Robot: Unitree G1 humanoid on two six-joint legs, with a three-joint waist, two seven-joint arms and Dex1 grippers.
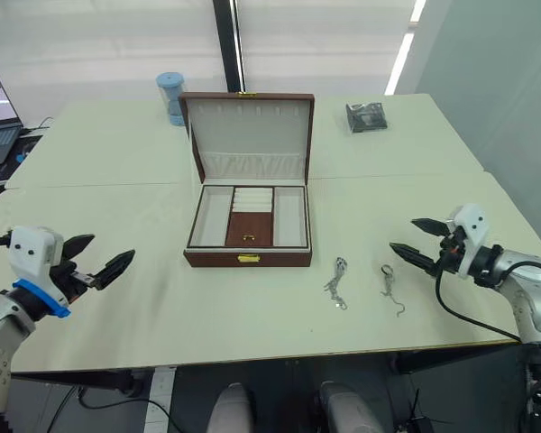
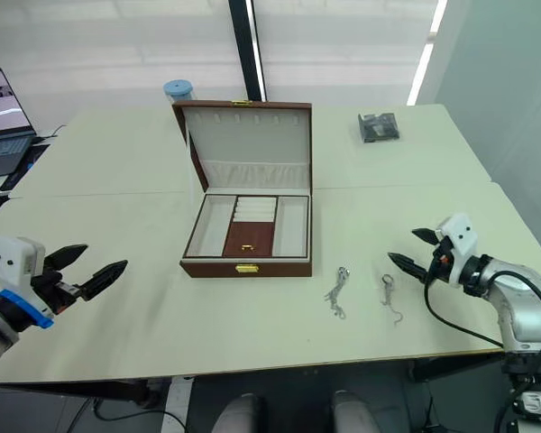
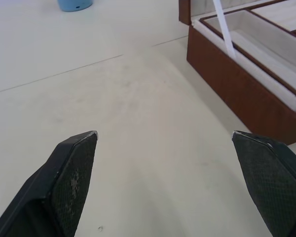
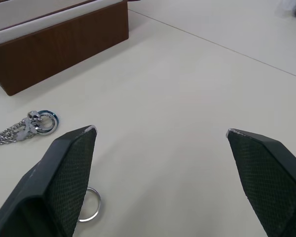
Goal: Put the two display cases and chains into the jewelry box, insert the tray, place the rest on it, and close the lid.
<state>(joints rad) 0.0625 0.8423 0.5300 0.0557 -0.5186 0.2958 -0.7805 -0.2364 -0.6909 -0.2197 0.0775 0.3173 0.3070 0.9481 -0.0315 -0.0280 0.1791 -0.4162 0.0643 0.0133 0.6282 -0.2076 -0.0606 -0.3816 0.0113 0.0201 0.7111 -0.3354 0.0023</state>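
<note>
Left gripper (image 1: 104,255) at lower left: black fingers spread wide, nothing held. Reddish-brown rectangular jewelry box (image 1: 248,258) at frame centre, hinged cream-lined lid (image 1: 249,135) upright, shallow cream-lined tray (image 1: 250,216) looks already seated. Two thin silvery metal chains (image 1: 336,282) lie lower right of centre, just beside the box front. Right gripper (image 1: 417,240) at right, splayed open, empty, near them. Risk: thin flat chain slips the pinch; wide fingers could snag both.
</note>
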